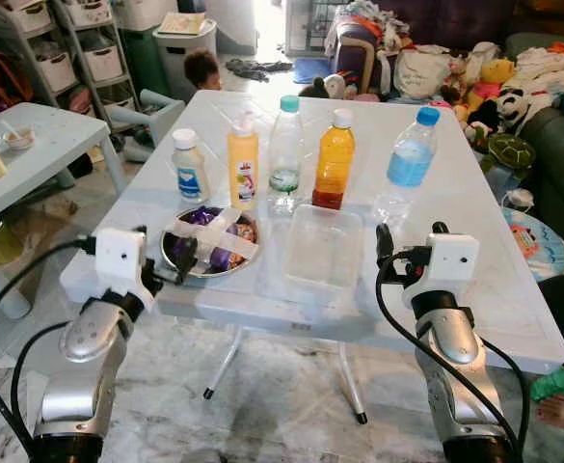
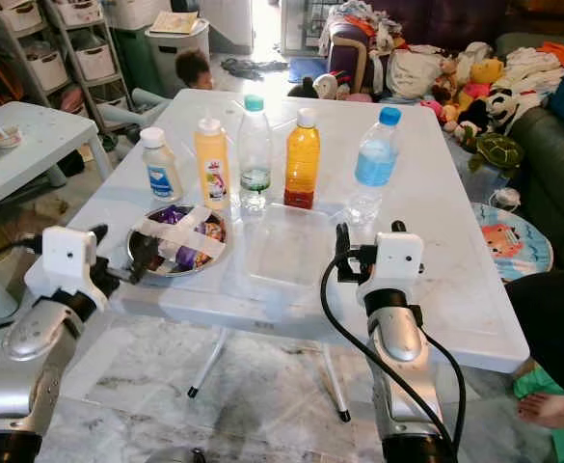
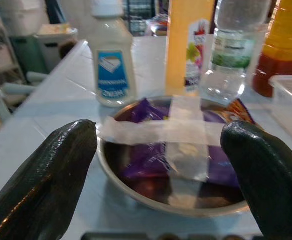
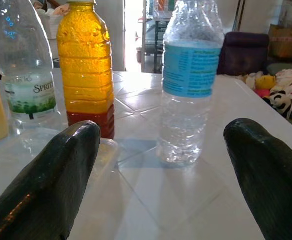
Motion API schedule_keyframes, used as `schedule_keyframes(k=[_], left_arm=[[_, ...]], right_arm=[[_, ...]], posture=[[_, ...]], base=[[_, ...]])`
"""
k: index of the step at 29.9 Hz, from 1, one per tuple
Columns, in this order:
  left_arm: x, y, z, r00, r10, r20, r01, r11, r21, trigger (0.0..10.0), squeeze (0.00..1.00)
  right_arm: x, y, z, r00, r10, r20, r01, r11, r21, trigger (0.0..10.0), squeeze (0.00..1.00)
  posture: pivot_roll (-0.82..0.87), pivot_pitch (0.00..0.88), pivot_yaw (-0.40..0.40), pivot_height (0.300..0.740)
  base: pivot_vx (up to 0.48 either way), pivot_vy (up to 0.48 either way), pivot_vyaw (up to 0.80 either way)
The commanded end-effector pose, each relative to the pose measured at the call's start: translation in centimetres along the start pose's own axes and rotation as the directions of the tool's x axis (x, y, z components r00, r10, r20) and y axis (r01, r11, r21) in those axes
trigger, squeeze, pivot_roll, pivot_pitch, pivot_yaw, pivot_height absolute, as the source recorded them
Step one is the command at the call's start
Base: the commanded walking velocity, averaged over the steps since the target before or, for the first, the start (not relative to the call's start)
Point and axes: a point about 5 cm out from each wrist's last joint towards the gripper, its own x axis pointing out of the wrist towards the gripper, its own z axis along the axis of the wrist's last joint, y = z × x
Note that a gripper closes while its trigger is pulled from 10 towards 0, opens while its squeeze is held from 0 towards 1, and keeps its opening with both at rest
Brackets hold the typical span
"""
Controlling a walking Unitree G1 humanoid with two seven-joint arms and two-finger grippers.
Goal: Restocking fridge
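On the white table stand a small white bottle with a blue label, a yellow juice bottle, a clear Sprite bottle, an orange drink bottle and a blue-capped water bottle. In front of them sit a metal bowl of purple packets crossed with tape and a clear plastic container. My left gripper is open at the bowl's near-left rim; in the left wrist view the bowl lies between the fingers. My right gripper is open, just short of the water bottle.
A second grey table stands at the left, with shelves of baskets behind it. A sofa piled with stuffed toys lines the right. A person's head shows beyond the table, and a bare foot at lower right.
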Motion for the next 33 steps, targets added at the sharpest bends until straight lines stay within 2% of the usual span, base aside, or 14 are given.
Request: schedule_keyframes(k=[1, 3, 5, 7, 9, 13, 16, 19, 23, 25, 28, 29, 30, 33], left_arm=[[0.0, -0.1, 0.0, 1.000, 0.013, -0.006, -0.014, 0.999, -0.050, 10.0, 0.00], [0.1, -0.2, 0.2, 1.000, 0.030, 0.007, -0.029, 0.997, -0.078, 10.0, 0.00], [0.2, -0.3, 0.3, 0.999, 0.032, 0.009, -0.031, 0.998, -0.063, 10.0, 0.00], [0.2, -0.3, 0.2, 0.999, 0.034, 0.006, -0.034, 0.998, -0.056, 10.0, 0.00], [0.2, -0.3, 0.1, 0.999, 0.032, 0.001, -0.032, 0.998, -0.055, 10.0, 0.00], [0.3, -0.4, 0.0, 1.000, 0.026, -0.003, -0.026, 0.998, -0.054, 10.0, 0.00], [0.5, -0.8, 0.0, 1.000, 0.015, -0.005, -0.015, 0.999, -0.050, 10.0, 0.00], [0.5, -0.9, 0.1, 1.000, 0.012, -0.004, -0.012, 0.999, -0.049, 10.0, 0.00], [0.6, -1.3, 0.0, 1.000, 0.005, -0.004, -0.005, 0.999, -0.051, 10.0, 0.00], [0.6, -1.5, -0.1, 1.000, 0.001, -0.006, -0.001, 0.999, -0.052, 10.0, 0.00], [0.6, -1.5, -0.1, 1.000, 0.000, -0.006, -0.001, 0.999, -0.052, 10.0, 0.00], [0.6, -1.5, -0.1, 1.000, 0.000, -0.006, 0.000, 0.999, -0.052, 10.0, 0.00], [0.6, -1.6, -0.1, 1.000, -0.001, -0.005, 0.000, 0.999, -0.053, 10.0, 0.00], [0.6, -1.6, 0.0, 1.000, -0.003, -0.004, 0.002, 0.999, -0.052, 10.0, 0.00]], right_arm=[[0.3, -0.2, -0.2, 0.999, -0.010, -0.032, 0.012, 0.997, 0.081, 10.0, 0.00], [0.3, -0.2, -0.7, 0.997, -0.035, -0.067, 0.045, 0.986, 0.159, 10.0, 0.00], [0.2, -0.2, -0.8, 0.997, -0.030, -0.069, 0.041, 0.984, 0.171, 10.0, 0.00], [-0.1, -0.1, -1.1, 0.996, -0.021, -0.084, 0.040, 0.972, 0.232, 10.0, 0.00], [-0.3, 0.1, -1.4, 0.995, 0.002, -0.098, 0.030, 0.944, 0.327, 10.0, 0.00], [-0.5, 0.5, -1.7, 0.993, 0.047, -0.112, -0.001, 0.924, 0.383, 10.0, 0.00], [-0.8, 1.3, -2.6, 0.983, 0.097, -0.153, -0.013, 0.881, 0.472, 10.0, 0.00], [-0.8, 1.6, -2.6, 0.980, 0.132, -0.151, -0.042, 0.871, 0.490, 10.0, 0.00], [-0.6, 2.3, -2.6, 0.968, 0.203, -0.146, -0.092, 0.832, 0.548, 10.0, 0.00], [-0.7, 2.6, -2.7, 0.958, 0.247, -0.149, -0.112, 0.794, 0.598, 10.0, 0.00], [-0.9, 2.8, -2.9, 0.951, 0.268, -0.156, -0.116, 0.774, 0.623, 9.8, 0.00], [-0.9, 2.9, -3.0, 0.949, 0.273, -0.158, -0.114, 0.765, 0.634, 4.4, 0.00], [-1.1, 3.0, -3.1, 0.942, 0.294, -0.159, -0.119, 0.741, 0.660, 0.0, 0.00], [-1.2, 3.2, -3.2, 0.933, 0.318, -0.167, -0.123, 0.720, 0.683, 0.0, 0.00]], posture=[[-0.01, 0.006, -0.018, 0.740], [-0.01, 0.007, -0.020, 0.740], [-0.01, 0.007, -0.020, 0.740], [-0.01, 0.009, -0.019, 0.740], [-0.01, 0.010, -0.017, 0.740], [-0.01, 0.011, -0.014, 0.740], [-0.01, 0.011, -0.013, 0.740], [-0.01, 0.012, -0.012, 0.740], [-0.01, 0.013, -0.012, 0.740], [-0.01, 0.013, -0.014, 0.740], [-0.01, 0.015, -0.014, 0.740], [-0.01, 0.015, -0.014, 0.740], [-0.01, 0.016, -0.013, 0.740], [-0.01, 0.016, -0.012, 0.740]], base=[[0.000, 0.000, 0.00], [0.000, 0.000, 0.00], [0.000, 0.000, 0.00], [0.000, 0.000, 0.00], [0.000, 0.000, 0.00], [0.000, 0.000, 0.00], [0.000, 0.000, 0.00], [0.000, 0.000, 0.00], [0.000, 0.000, 0.00], [0.000, 0.000, 0.00], [0.000, 0.000, 0.00], [0.000, 0.000, 0.00], [0.000, 0.000, 0.00], [0.000, 0.000, 0.00]])
